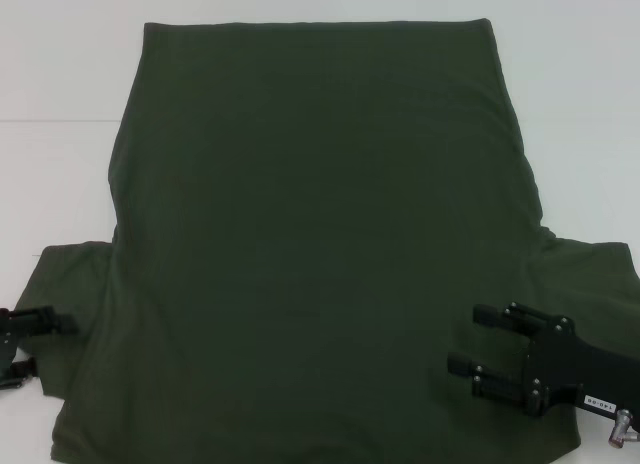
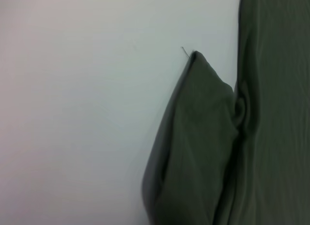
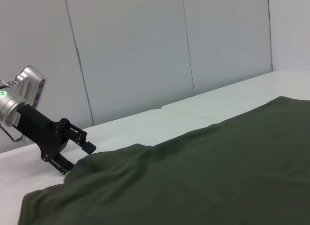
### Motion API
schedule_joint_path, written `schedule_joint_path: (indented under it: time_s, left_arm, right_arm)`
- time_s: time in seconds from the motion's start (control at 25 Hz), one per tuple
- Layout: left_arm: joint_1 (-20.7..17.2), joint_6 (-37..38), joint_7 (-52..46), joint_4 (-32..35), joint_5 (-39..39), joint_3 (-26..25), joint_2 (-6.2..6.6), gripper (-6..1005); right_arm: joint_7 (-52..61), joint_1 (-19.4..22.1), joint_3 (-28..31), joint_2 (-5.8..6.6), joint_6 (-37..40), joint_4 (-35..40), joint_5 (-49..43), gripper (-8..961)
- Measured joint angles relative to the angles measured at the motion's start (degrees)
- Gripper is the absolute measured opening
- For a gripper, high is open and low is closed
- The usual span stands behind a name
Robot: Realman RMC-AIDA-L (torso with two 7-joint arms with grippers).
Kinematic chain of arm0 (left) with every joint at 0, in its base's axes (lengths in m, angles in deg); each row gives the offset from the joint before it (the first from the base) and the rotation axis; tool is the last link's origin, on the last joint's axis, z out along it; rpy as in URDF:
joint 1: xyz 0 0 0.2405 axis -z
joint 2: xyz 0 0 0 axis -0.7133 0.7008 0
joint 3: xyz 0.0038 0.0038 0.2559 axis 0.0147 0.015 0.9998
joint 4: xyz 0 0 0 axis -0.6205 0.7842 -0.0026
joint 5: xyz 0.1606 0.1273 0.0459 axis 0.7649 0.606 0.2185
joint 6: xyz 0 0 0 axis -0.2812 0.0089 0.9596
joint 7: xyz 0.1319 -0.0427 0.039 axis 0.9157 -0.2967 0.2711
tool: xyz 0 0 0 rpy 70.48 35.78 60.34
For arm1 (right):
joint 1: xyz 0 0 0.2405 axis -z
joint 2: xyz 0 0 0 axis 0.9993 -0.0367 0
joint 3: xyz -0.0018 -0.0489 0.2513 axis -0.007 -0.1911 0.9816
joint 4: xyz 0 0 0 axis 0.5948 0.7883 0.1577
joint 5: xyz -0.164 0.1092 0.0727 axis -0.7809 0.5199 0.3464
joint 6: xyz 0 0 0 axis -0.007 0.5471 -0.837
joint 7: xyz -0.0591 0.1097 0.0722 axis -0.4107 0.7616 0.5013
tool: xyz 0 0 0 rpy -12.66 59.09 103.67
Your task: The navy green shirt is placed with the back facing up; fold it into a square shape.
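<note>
The navy green shirt point(image 1: 320, 244) lies flat on the white table, plain side up, with no letters showing and its sleeves spread at the near left and right. My left gripper point(image 1: 38, 344) is open at the outer edge of the left sleeve point(image 2: 193, 152), low to the table. It also shows in the right wrist view point(image 3: 77, 154), with its fingers apart beside the sleeve's edge. My right gripper point(image 1: 468, 339) is open and empty over the shirt's near right part, by the right sleeve point(image 1: 590, 274), pointing towards the middle.
The white table point(image 1: 60, 104) shows bare on both sides of the shirt and behind it point(image 2: 72, 113). Grey wall panels point(image 3: 145, 50) stand beyond the table's far edge.
</note>
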Motion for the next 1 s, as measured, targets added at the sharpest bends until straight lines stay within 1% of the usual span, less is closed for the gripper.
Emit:
schedule_joint_path:
  time_s: [0.04, 0.2, 0.32, 0.48, 1.0]
  left_arm:
    - [0.0, -0.3, 0.6, 0.0, 0.0, 0.1, -0.06, 799]
    - [0.2, -1.2, 3.4, 0.1, 0.0, 1.0, -0.23, 723]
    - [0.5, -2.2, 2.7, 0.0, 0.1, 2.3, -0.26, 667]
    - [0.6, -2.6, 2.4, 0.0, 0.1, 2.7, -0.32, 591]
    - [1.1, -2.6, 3.1, 0.5, -0.4, 3.0, -0.29, 61]
  right_arm:
    - [0.0, 0.0, 0.0, 0.01, 0.0, 0.0, 0.0, 775]
    - [0.0, 0.0, 0.0, 0.06, 0.1, 0.0, 0.3, 775]
    - [0.1, 0.0, 0.0, 0.08, 0.2, 0.0, 0.4, 775]
    - [0.2, 0.0, 0.0, 0.09, 0.4, 0.0, 0.4, 775]
    - [0.4, -0.1, 0.0, 0.09, 0.7, 0.2, 0.5, 775]
